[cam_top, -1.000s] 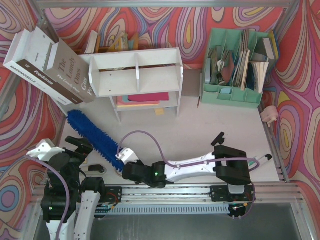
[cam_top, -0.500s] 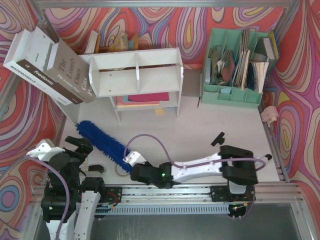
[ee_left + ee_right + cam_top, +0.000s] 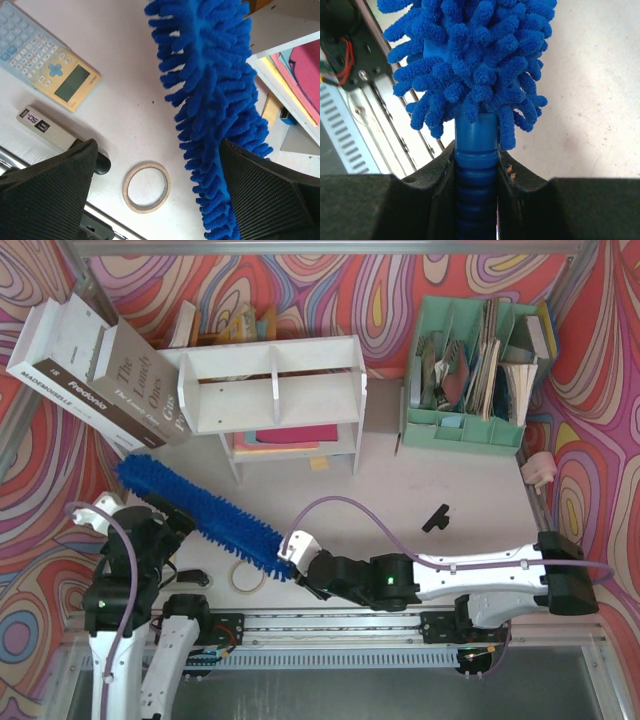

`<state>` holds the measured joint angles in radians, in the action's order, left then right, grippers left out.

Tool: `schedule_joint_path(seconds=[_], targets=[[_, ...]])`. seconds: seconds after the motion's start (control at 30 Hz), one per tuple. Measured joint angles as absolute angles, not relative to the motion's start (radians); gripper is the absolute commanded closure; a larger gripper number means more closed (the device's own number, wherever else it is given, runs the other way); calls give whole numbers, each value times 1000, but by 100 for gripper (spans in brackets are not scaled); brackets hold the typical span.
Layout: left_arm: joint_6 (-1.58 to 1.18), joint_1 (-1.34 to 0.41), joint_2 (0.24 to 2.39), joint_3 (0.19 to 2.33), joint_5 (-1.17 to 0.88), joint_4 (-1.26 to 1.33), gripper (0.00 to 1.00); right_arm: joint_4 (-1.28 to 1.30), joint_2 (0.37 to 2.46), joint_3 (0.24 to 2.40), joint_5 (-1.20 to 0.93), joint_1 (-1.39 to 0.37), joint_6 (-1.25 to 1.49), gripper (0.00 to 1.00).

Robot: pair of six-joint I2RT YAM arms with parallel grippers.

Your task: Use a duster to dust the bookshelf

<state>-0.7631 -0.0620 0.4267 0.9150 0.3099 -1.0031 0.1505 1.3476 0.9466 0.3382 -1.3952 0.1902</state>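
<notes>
Top external view: a white surface (image 3: 400,490) sits boxed in by walls (image 3: 330,290) of swirling red, pink and blue pattern. The white bookshelf (image 3: 272,380) stands at the back, left of centre, with pink and yellow folders (image 3: 290,437) on its lower shelf. A mint-green file organizer (image 3: 465,430) packed with papers stands to its right, and large books (image 3: 100,370) lean at the far left. The blue duster (image 3: 200,515) stretches diagonally above the left front of the surface, its tip near the books, in front of the bookshelf and apart from it. The right arm reaches low and long from its base across the front edge, and the right gripper (image 3: 476,165) is clamped on the duster's ribbed blue handle just below the bristles. The left arm stands folded at the near left corner; the left gripper (image 3: 157,150) is spread wide, the brush crossing between its fingers, contact unclear. A tape roll (image 3: 146,186) and a calculator (image 3: 45,65) lie below.
</notes>
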Motion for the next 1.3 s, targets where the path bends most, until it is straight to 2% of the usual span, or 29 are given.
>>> schedule_joint_path(seconds=[0.6, 0.7, 0.77, 0.93, 1.07, 1.13, 1.2, 1.3], targets=[[-909, -62, 501, 858, 138, -1017, 2, 201, 1282, 849, 307, -1395, 127, 100], [-937, -62, 530, 820, 116, -995, 5, 200, 1267, 849, 294, -1395, 115, 100], [-947, -62, 553, 802, 110, -979, 13, 200, 1264, 849, 286, -1395, 108, 100], [-976, -62, 577, 774, 96, -929, 41, 199, 1264, 844, 279, -1395, 93, 100], [-1003, -62, 578, 744, 80, -894, 80, 196, 1259, 817, 286, -1395, 84, 100], [-1026, -63, 578, 739, 76, -880, 93, 185, 1257, 800, 294, -1396, 83, 100], [-1053, -63, 578, 738, 76, -867, 100, 166, 1256, 794, 307, -1401, 81, 100], [-1095, -63, 574, 735, 84, -854, 100, 149, 1256, 788, 341, -1402, 74, 100]])
